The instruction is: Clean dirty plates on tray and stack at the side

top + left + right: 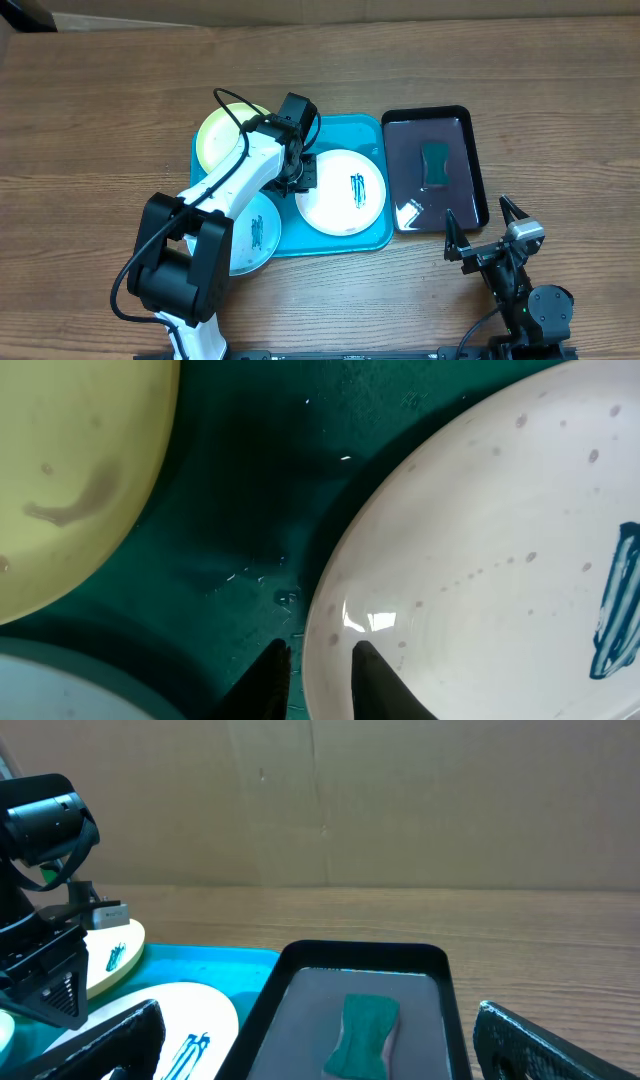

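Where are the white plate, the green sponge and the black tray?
white plate (333, 212), overhead view, bare lower face
green sponge (435, 163), overhead view, its middle
black tray (405, 150), overhead view, bare floor

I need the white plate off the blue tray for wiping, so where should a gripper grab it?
Pinch the white plate by its thin rim on the edge facing the yellow-green plate, coming down from above. It lies flat and is too wide to span, and bare tray there leaves room for the outer finger.

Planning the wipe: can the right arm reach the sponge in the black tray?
Probably yes: right gripper open beside the black tray, sponge uncovered, left arm away over the blue tray.
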{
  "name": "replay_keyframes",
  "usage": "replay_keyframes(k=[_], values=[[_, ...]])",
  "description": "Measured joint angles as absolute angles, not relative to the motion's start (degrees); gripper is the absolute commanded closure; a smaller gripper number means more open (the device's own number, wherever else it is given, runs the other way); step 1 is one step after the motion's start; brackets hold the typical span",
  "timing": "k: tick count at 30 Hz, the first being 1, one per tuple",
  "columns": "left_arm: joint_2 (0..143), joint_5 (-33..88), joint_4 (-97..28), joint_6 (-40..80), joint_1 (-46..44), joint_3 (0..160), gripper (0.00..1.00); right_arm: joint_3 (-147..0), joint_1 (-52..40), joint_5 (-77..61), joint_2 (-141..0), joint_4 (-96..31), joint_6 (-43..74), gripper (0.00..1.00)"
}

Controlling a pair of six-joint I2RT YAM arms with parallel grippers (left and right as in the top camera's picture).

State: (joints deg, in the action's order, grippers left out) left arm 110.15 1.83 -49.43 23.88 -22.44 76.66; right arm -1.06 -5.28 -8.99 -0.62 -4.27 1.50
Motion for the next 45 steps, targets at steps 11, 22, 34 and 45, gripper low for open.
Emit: replay_keyframes(k=[11,22,34,45], values=[[110.3,1.6,-49.2,24.1,-22.4,76.7,0.54,-1.1,-5.3,-9.0,-0.6,-4.3,1.5,0.0],[110.3,1.5,-49.3,24.1,-22.4,76.7,0.62,-1.1,-5.3,-9.0,-0.6,-4.3,1.5,0.0],[110.3,1.4,-49.5,24.1,-22.4,76.7,0.69,-1.1,-5.3,-9.0,-0.6,-4.3,1.5,0.0],[110.3,1.4,-49.5,24.1,-22.4,76.6,0.71,-1.1,-5.3,-9.0,-0.6,-4.3,1.5,0.0]])
